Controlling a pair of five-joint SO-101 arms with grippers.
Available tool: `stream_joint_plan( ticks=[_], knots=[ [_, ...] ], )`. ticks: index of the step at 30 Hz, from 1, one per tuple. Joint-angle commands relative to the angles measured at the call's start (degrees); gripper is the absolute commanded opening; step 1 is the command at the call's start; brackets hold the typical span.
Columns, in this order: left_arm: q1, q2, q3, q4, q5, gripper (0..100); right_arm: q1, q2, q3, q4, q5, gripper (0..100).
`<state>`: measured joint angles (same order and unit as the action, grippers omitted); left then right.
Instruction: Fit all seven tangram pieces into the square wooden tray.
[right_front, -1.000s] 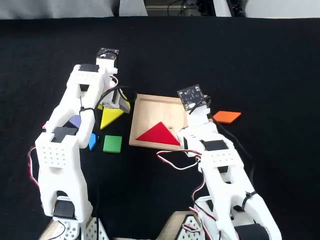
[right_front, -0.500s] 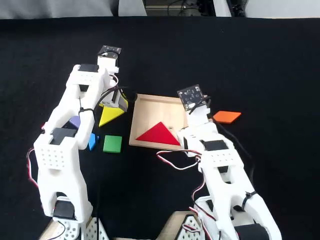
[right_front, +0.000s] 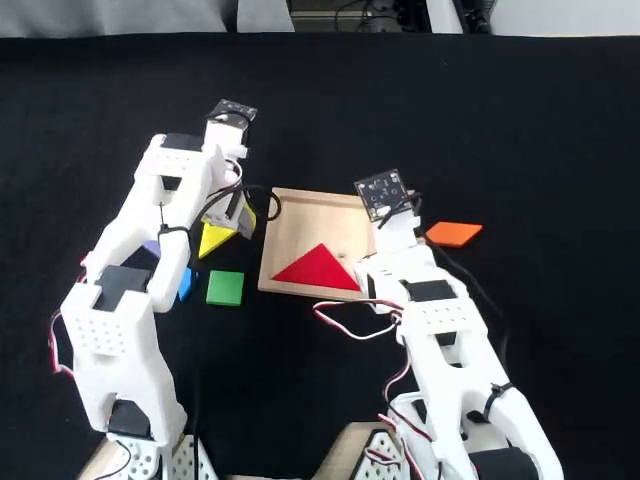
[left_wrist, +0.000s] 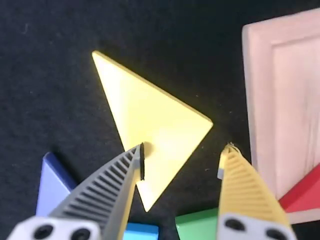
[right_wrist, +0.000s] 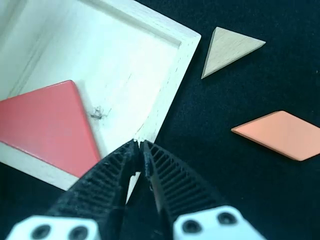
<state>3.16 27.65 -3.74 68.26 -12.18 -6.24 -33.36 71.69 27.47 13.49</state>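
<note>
1. My left gripper (left_wrist: 184, 155) is spread. One fingertip is over the yellow triangle (left_wrist: 150, 115), and the other is over black cloth between it and the wooden tray (left_wrist: 260, 90).
2. The green square (left_wrist: 197, 225) and blue piece (left_wrist: 52, 182) crowd the triangle's nearest corner.
3. The red triangle (right_wrist: 45, 125) lies inside the tray.
4. My right gripper (right_wrist: 140, 150) is pressed together, holding nothing, over the tray's rim. The wooden triangle (right_wrist: 227, 47) and orange parallelogram (right_wrist: 282, 132) lie outside the tray.

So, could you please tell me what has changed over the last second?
The left hand swung slightly toward the wooden tray and is open over the yellow triangle; nothing was gripped or released. The yellow triangle, the red triangle in the tray, the green square, the orange piece and the right hand stayed put.
</note>
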Motion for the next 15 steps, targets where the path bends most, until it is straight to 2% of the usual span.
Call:
stream_joint_plan(
  ticks=[1, 4, 9, 15],
  knots=[
    [0.7, -3.6, -1.7, -0.2, 1.1, 25, -0.8, -1.9, -0.3, -1.0, 0.5, 1.1],
    [0.4, -3.5, -1.8, -1.8, 3.8, 25, -0.8, -1.9, -0.3, -1.0, 0.5, 1.1],
    [-1.1, -3.1, -2.0, -3.5, 4.0, 25, -0.8, -1.9, -0.2, -1.0, 0.5, 1.1],
    [-1.1, 3.5, -2.2, -6.2, 4.0, 25, -0.8, -1.9, -0.2, -1.0, 0.5, 1.1]
  ],
)
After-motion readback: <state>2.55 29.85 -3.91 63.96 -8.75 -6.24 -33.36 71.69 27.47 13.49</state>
